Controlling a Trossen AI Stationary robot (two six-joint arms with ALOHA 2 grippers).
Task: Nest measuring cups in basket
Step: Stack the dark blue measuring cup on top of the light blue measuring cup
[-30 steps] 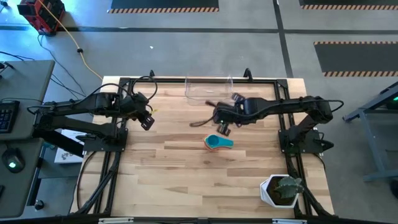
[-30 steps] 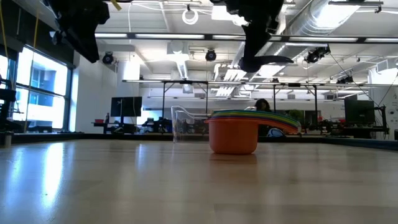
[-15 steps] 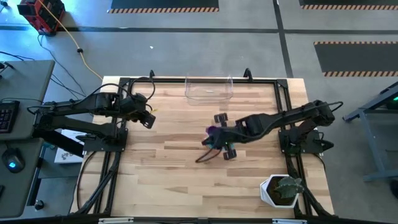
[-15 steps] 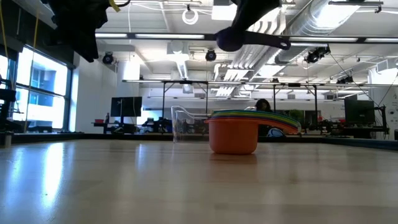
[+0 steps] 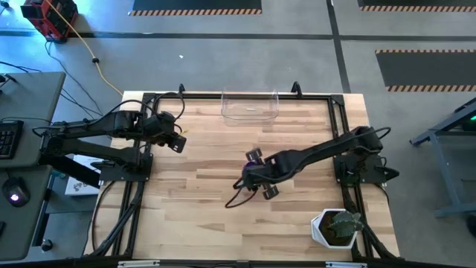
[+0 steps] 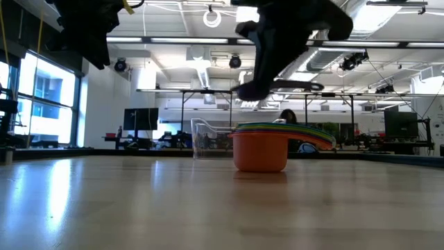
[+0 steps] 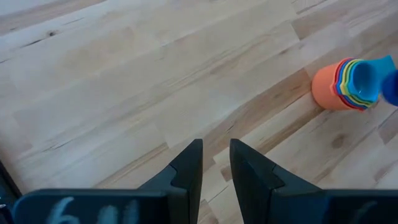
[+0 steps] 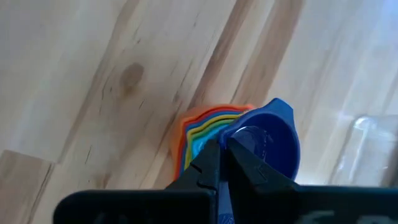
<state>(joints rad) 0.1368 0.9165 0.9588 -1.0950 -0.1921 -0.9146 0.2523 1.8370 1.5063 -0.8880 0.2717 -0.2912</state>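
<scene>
A nested stack of measuring cups (image 6: 260, 149), orange outermost and teal (image 7: 364, 78) innermost, stands on its base mid-table, its handles (image 6: 309, 133) fanned to one side. My right gripper (image 5: 256, 176) hangs right over it, hiding it in the high view, and is shut on a purple cup (image 8: 267, 140). The clear basket (image 5: 250, 106) stands at the table's far edge. My left gripper (image 5: 177, 143) waits above the left side, its fingers (image 7: 214, 165) open by a narrow gap and holding nothing. My right gripper pinches the purple cup between its two fingers at the wall (image 8: 233, 140) nearest the gripper; the fingertips cover the exact spot. The fingers come from above, slanting down. The cup is lifted clear just above the stack, its handle (image 6: 302, 85) sticking out level.
A white pot with a green plant (image 5: 336, 227) stands at the near right corner. Black frame rails (image 5: 223, 95) run along the table's edges. Bare wood lies to the left of and in front of the stack.
My right gripper, holding the purple cup, has moved from near the basket toward the near edge until it stands over the stack. In the last half second it has come down toward the stack. The stack and my left arm have stayed put.
</scene>
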